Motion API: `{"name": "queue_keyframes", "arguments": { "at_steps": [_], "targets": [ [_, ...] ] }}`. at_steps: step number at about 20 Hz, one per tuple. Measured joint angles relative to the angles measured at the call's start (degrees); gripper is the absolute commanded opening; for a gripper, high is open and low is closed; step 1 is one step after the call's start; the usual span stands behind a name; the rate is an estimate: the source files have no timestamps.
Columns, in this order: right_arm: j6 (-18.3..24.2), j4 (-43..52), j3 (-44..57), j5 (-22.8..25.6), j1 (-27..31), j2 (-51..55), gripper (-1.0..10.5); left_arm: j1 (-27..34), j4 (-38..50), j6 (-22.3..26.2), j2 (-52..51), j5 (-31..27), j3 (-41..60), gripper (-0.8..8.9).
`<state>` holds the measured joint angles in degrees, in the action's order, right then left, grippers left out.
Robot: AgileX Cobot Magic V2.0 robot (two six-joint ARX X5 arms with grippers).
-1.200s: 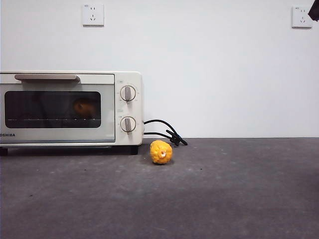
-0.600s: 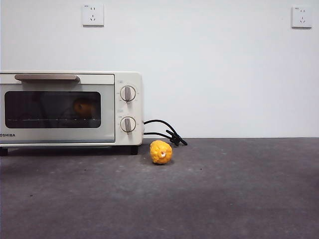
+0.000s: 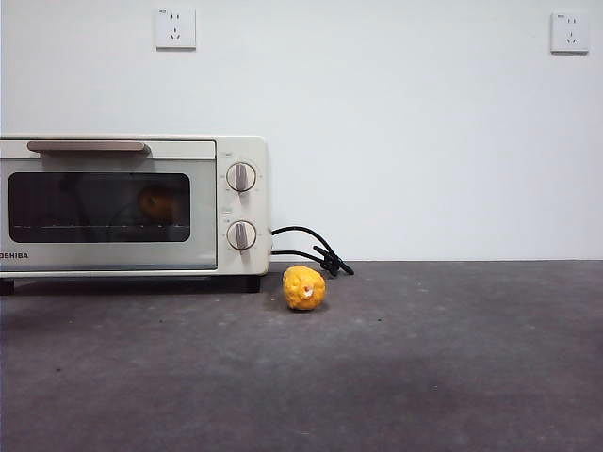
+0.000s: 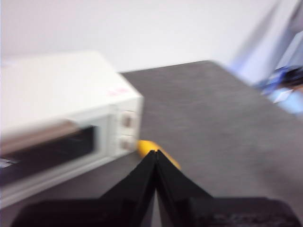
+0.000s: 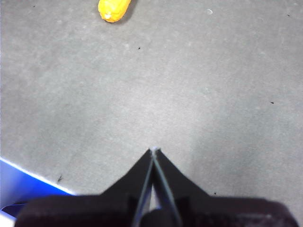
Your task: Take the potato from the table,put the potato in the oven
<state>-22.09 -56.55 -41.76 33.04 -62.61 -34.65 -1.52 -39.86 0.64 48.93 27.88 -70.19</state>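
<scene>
Above the table (image 5: 213,85), your right gripper (image 5: 154,150) hangs with its jaws pressed together, holding nothing. Your left gripper (image 4: 155,152) is likewise closed and empty, raised and aimed toward the oven (image 4: 61,118). Behind the oven's shut glass door sits the potato (image 3: 162,202). Just beside the oven, a bumpy yellow elongated thing rests on the table.

the potato (image 3: 162,202), a rounded orange-brown lump, sits inside the oven (image 3: 132,205), dimly seen through its dark glass door, which is closed. the cream-white oven stands upright on the dark grey, speckled table (image 3: 424,367), knobs facing forward.
</scene>
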Motion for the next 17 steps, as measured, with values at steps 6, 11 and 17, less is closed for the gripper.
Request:
{"name": "queue_keyframes", "arguments": {
  "at_steps": [6,11,17],
  "targets": [
    [0.00,0.00,0.00,0.00,0.00,0.00,0.0,-1.18,4.04,16.28,-5.07,-8.48,0.00,-0.04],
    [0.00,0.00,0.00,0.00,0.00,0.00,0.0,-1.18,10.91,18.71,-7.65,-8.44,1.44,-0.04],
    [0.00,0.00,0.00,0.00,0.00,0.00,0.0,-3.37,21.79,18.82,-19.34,-11.41,20.39,-0.04]
  ]
}}
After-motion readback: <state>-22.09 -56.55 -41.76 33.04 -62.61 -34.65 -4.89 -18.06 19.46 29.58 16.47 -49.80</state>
